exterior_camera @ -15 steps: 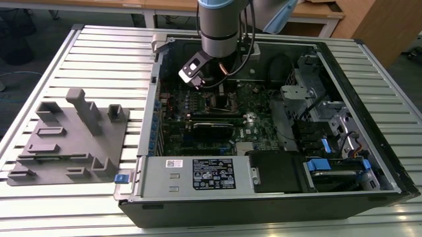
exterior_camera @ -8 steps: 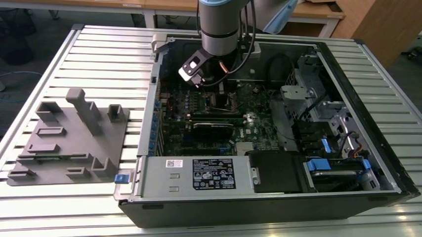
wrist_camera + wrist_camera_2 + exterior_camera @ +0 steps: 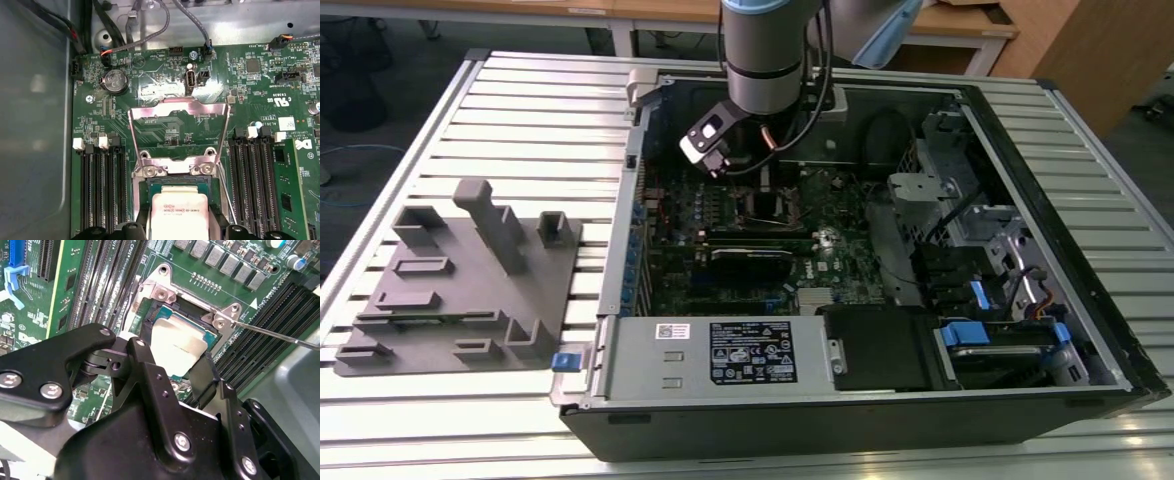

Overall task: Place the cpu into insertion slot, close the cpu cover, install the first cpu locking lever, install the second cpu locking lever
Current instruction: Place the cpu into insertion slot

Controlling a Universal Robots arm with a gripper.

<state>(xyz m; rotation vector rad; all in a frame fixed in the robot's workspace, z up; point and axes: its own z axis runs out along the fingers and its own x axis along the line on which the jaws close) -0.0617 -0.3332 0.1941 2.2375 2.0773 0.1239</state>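
Cpu [image 3: 177, 340] lies nearest to the wrist cameras. It is clamped by two opposite edges between the black fingers [image 3: 142, 357] of the gripper [image 3: 175, 357], so it is straight ahead of the hand and not off to any side. Directly under it is the insertion slot [image 3: 192, 307], which in the exterior view sits just above the middle of the frame; the chip's edges run parallel with the slot's rim, but I cannot tell whether it is seated. Beyond the slot the cpu cover [image 3: 180, 103] stands raised on its hinge, clear of the opening, and a thin locking lever [image 3: 280, 336] reaches away beside the slot.
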